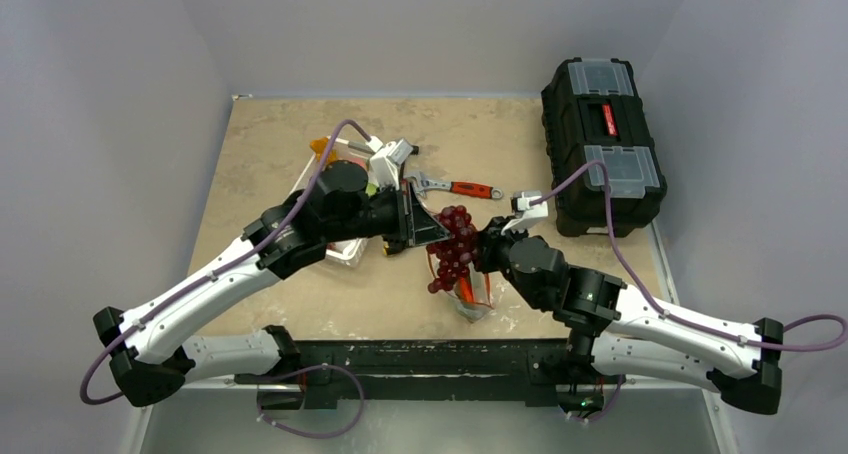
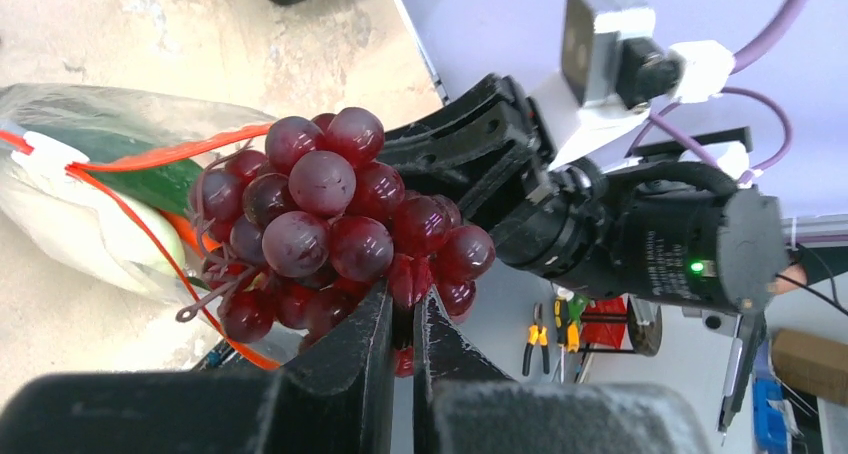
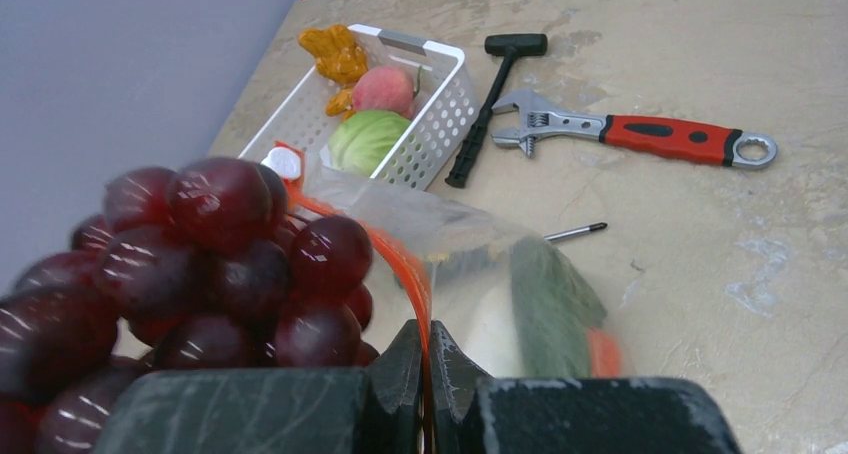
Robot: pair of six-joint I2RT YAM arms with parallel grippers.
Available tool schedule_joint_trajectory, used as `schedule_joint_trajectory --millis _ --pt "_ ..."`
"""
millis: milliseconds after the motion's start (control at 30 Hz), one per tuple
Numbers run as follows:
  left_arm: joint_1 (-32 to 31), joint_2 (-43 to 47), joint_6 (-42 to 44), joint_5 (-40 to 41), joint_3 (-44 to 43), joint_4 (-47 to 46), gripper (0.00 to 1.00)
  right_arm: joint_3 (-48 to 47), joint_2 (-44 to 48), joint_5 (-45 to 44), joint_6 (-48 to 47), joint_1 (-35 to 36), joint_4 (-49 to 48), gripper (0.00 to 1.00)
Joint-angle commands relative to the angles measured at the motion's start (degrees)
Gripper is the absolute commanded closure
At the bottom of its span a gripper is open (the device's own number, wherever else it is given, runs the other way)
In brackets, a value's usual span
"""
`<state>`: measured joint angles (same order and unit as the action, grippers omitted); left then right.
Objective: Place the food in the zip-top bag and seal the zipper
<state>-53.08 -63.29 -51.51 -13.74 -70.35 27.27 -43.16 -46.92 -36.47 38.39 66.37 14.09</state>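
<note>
My left gripper [image 1: 430, 236] [image 2: 412, 309] is shut on the dark purple grapes [image 1: 455, 246] [image 2: 320, 214] and holds the bunch at the open mouth of the zip-top bag [image 1: 472, 302] [image 2: 90, 199]. My right gripper [image 1: 487, 252] [image 3: 426, 339] is shut on the bag's red-orange zipper [image 3: 402, 264] [image 2: 165, 158] and holds that edge up. Inside the clear bag [image 3: 530, 274] I see a white and green piece and an orange piece [image 3: 603, 359]. The grapes [image 3: 200, 264] fill the left of the right wrist view.
A white slotted basket [image 3: 440, 109] holds a pink peach [image 3: 382, 87], green cabbage [image 3: 365, 139] and orange bits [image 3: 335, 52]. A black hammer [image 3: 490, 104], a red-handled wrench [image 3: 640, 134] and a thin metal rod [image 3: 575, 233] lie beyond. A black toolbox [image 1: 600, 139] stands at the back right.
</note>
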Motion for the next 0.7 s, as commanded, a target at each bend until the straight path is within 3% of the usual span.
schedule_joint_trajectory --millis 0,367,667 --pt "-0.44 0.84 -0.32 1.86 -7.74 -3.94 1.00 -0.09 0.74 0.17 1.73 0.09 -3.54 1.00" --pt "-0.53 0.16 -1.87 1.61 -5.50 -6.06 1.00 -0.26 0.77 0.56 2.24 0.15 -3.98 1.00" --pt "-0.89 1.77 -5.31 0.00 6.81 -9.76 1.00 0.11 1.04 0.13 3.17 0.08 -4.92 1.00"
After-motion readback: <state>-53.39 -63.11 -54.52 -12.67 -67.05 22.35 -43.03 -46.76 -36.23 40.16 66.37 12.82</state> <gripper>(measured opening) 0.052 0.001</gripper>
